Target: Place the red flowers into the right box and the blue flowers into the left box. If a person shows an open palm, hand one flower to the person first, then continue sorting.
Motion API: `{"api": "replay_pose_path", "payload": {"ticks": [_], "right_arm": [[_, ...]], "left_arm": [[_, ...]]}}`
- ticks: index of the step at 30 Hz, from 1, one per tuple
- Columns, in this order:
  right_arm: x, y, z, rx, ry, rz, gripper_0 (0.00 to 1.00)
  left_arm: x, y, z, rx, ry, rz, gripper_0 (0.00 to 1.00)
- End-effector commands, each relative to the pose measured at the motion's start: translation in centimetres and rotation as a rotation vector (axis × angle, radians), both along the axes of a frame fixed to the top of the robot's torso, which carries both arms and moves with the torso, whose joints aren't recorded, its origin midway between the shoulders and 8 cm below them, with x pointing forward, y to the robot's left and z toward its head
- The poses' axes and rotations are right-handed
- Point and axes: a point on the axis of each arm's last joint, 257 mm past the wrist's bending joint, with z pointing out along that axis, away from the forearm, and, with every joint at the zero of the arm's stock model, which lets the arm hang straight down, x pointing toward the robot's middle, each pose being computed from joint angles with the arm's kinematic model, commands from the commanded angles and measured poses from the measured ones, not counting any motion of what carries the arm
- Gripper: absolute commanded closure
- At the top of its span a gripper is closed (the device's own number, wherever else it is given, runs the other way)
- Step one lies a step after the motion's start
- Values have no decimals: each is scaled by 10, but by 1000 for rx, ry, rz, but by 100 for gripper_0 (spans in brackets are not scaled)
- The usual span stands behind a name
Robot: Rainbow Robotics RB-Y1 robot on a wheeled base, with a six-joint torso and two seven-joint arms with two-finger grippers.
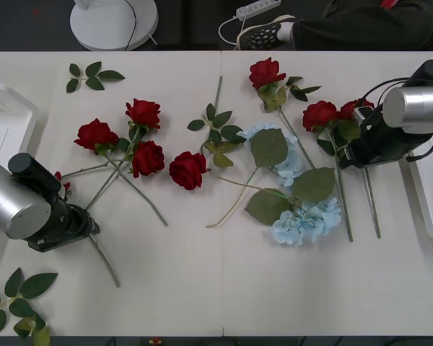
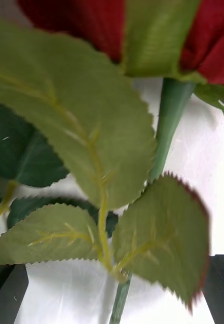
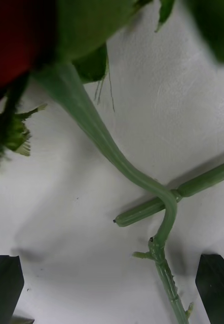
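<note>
Several red flowers [image 1: 148, 158] lie spread over the white table. Two blue flowers [image 1: 307, 220] with broad leaves lie right of centre. My left gripper [image 1: 72, 216] hangs low over a rose near the left edge. In the left wrist view its fingers [image 3: 5, 288] stand open on either side of a bent green stem [image 3: 162, 253], below the red bloom [image 3: 15, 40]. My right gripper [image 1: 357, 144] is down over two roses [image 1: 320, 115] at the right. It is open [image 2: 114, 291] around a stem [image 2: 173, 116] with big leaves [image 2: 91, 126]. The left box [image 1: 0, 122] and right box [image 1: 429, 194] sit at the table's side edges.
Loose leaf sprigs lie at the back left [image 1: 94, 76] and the front left corner [image 1: 18, 299]. Beyond the table's far edge are a person's sneaker [image 1: 267, 32] and dark trousers [image 1: 368, 29], a white round stand base [image 1: 114, 21] and a power strip [image 1: 260, 9].
</note>
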Motion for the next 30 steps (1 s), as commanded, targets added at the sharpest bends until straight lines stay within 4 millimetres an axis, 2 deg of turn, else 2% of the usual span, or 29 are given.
{"api": "replay_pose_path", "payload": {"ticks": [1, 4, 5, 8, 9, 10, 11, 12, 16, 17, 18, 19, 20, 21, 24, 30], "right_arm": [[22, 20, 14, 8, -54, 22, 0], [22, 18, 14, 3, -51, 24, 0], [22, 18, 14, 2, -51, 25, 4], [21, 18, 13, -3, -50, 31, 44], [21, 18, 13, -5, -49, 32, 65], [21, 18, 13, -3, -49, 32, 77], [21, 19, 13, -1, -49, 32, 94], [21, 18, 13, 0, -49, 30, 100], [19, 19, 11, 11, -42, 27, 100], [19, 21, 11, 15, -42, 30, 100], [19, 24, 11, 28, -41, 28, 100], [19, 26, 13, 47, -40, 26, 100], [18, 30, 14, 67, -38, 23, 100], [20, 34, 20, 92, -40, 19, 100], [22, 42, 37, 162, -39, 10, 100], [26, 50, 85, 262, -36, 24, 100]], "left_arm": [[8, -10, -10, 24, -43, -65, 0], [8, -10, -21, 23, -62, -62, 0], [8, -9, -23, 23, -63, -62, 0], [8, -10, -27, 34, -69, -70, 0], [8, -9, -27, 33, -68, -68, 0], [7, -9, -28, 34, -66, -69, 0], [7, -10, -28, 34, -67, -70, 0], [7, -11, -28, 33, -67, -73, 0], [4, -7, -29, 41, -56, -73, 0], [2, -5, -30, 47, -51, -73, 13], [2, -3, -31, 50, -47, -72, 49], [1, 0, -33, 55, -43, -66, 76], [1, 3, -34, 59, -40, -63, 94], [0, 4, -35, 62, -38, -63, 100], [0, 7, -35, 75, -39, -71, 100], [-2, 16, -38, 108, -43, -83, 100]]}}
